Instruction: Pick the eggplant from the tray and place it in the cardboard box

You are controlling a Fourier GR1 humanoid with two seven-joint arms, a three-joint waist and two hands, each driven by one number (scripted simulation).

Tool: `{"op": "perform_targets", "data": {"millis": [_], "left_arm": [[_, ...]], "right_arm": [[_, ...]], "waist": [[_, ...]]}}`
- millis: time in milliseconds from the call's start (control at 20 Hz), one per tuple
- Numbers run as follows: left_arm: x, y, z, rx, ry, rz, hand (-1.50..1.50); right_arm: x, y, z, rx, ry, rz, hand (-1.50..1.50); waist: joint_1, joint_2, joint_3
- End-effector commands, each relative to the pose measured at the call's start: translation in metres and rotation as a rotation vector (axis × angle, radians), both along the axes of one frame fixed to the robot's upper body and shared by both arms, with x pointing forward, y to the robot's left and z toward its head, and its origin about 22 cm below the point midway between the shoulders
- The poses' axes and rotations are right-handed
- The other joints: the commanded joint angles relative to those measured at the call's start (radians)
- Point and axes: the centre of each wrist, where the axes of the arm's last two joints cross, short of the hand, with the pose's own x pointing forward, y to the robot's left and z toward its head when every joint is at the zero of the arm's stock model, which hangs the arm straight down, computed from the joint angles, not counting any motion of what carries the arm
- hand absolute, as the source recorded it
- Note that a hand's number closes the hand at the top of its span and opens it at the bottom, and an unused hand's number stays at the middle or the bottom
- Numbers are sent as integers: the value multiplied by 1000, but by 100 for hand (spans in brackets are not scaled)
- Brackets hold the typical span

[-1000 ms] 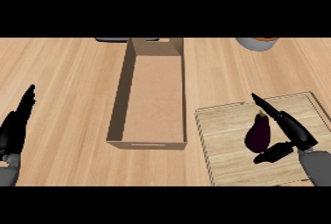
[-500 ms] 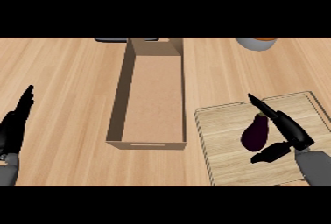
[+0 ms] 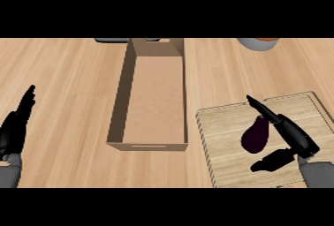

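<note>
A dark purple eggplant [image 3: 255, 134] lies on the wooden tray [image 3: 222, 128] at the right of the counter. My right hand [image 3: 291, 137] is right beside it on its right side, open, fingers stretched along the eggplant toward the far edge and the thumb below it. The long cardboard box [image 3: 152, 95] stands open-topped left of the tray, with nothing inside. At the left edge, my left hand [image 3: 16, 126] rests open with its fingers pointing up.
A grey bowl-like vessel with an orange thing [image 3: 259, 43] sits at the far right edge. A dark object [image 3: 114, 39] shows behind the box at the far edge. Bare wooden counter lies between the box and my left hand.
My right hand has moved slightly nearer the eggplant, its thumb now lower below it. The eggplant has shifted slightly left and tilted; the box and left hand have stayed in place.
</note>
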Motion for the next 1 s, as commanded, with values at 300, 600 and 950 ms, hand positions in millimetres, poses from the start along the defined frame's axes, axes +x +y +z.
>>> {"op": "perform_targets", "data": {"millis": [300, 600, 950], "left_arm": [[-10, 1, -1, -7, 5, -14, 0], [-3, -1, 12, -13, 11, -12, 0], [-6, 0, 3, 11, 4, -18, 0]], "right_arm": [[10, 29, -8, -121, 111, -17, -150], [0, 61, -13, -139, 48, -100, 150], [47, 51, -13, -178, -92, -260, 150]], "waist": [[8, 1, 0], [2, -1, 0], [12, 2, 1]]}}
